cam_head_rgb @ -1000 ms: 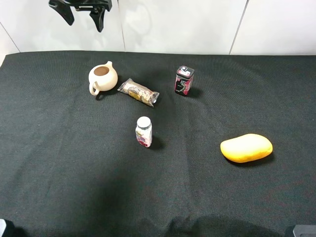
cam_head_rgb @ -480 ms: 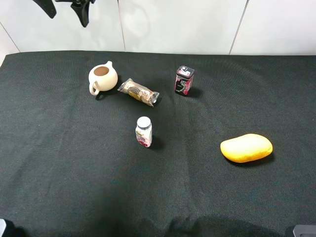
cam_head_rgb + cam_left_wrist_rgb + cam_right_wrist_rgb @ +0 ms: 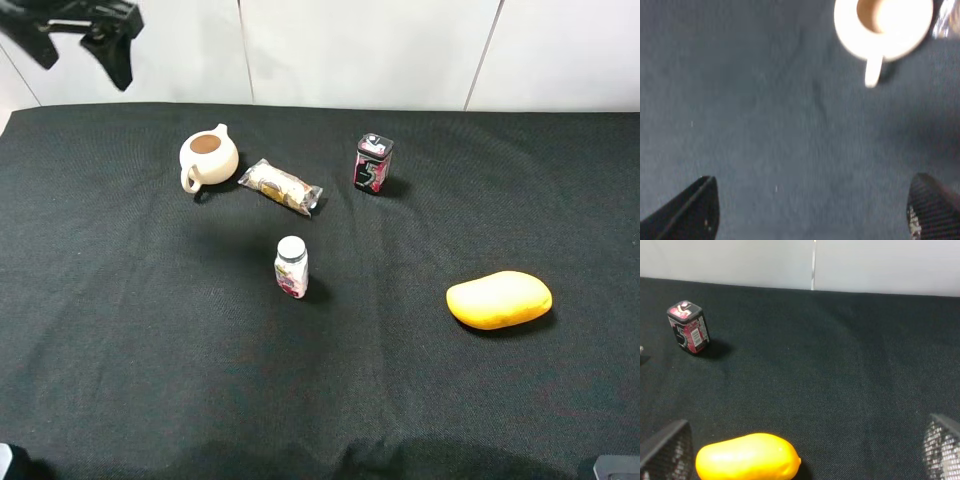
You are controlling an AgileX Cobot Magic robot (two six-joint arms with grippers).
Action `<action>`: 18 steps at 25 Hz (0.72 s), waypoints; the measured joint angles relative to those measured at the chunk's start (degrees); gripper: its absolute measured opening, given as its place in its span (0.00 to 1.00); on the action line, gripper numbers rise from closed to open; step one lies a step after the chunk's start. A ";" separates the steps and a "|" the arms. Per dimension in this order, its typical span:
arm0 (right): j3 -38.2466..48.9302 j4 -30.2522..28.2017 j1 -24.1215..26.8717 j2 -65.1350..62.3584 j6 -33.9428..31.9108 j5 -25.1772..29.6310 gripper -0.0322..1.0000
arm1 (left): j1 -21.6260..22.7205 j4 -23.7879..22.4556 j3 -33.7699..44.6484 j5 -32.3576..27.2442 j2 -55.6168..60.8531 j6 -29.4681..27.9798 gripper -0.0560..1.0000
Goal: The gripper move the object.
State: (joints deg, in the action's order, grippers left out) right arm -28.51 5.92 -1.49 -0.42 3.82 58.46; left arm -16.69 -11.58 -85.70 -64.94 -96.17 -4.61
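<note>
Cream glazed round teapot (image 3: 208, 158) sits on woven black cloth (image 3: 150, 330); left hand (image 3: 78, 52) released, empty.

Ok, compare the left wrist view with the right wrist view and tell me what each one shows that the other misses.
Only the left wrist view shows the teapot, seen from above with its brown opening; a sliver of the clear snack wrapper shows in both. Only the right wrist view shows the yellow mango-shaped thing, the small red and black tin standing upright, and the white wall behind. Both show the black cloth and their own gripper's tips spread wide with nothing between them: left gripper, right gripper.
</note>
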 joint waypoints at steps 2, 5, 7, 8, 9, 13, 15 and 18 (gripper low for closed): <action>0.00 0.00 0.00 0.00 0.00 0.00 0.70 | 1.08 0.59 3.95 0.75 2.73 -0.22 0.81; 0.00 0.00 0.00 0.00 0.00 0.00 0.70 | 3.16 1.20 9.95 1.92 7.88 -0.74 0.81; 0.00 0.00 0.00 0.00 0.00 0.00 0.70 | 4.40 1.42 14.15 2.68 11.82 -0.80 0.81; 0.00 0.00 0.00 0.00 0.00 0.00 0.70 | 5.24 1.76 16.44 3.10 14.29 -0.80 0.81; 0.00 0.00 0.00 0.00 0.00 0.00 0.70 | 6.28 2.27 18.68 3.56 16.46 -0.80 0.81; 0.00 0.00 0.00 0.00 0.00 0.00 0.70 | 12.51 4.13 26.39 4.67 26.66 -0.80 0.81; 0.00 0.00 0.00 0.00 0.00 0.00 0.70 | 15.52 4.40 29.76 4.82 31.66 -0.80 0.81; 0.00 0.00 0.00 0.00 0.00 0.00 0.70 | 17.78 5.51 34.47 5.98 38.26 -0.80 0.81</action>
State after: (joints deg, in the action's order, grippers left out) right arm -28.51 5.92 -1.49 -0.42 3.82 58.46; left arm 1.09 -6.07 -51.23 -58.96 -57.91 -5.41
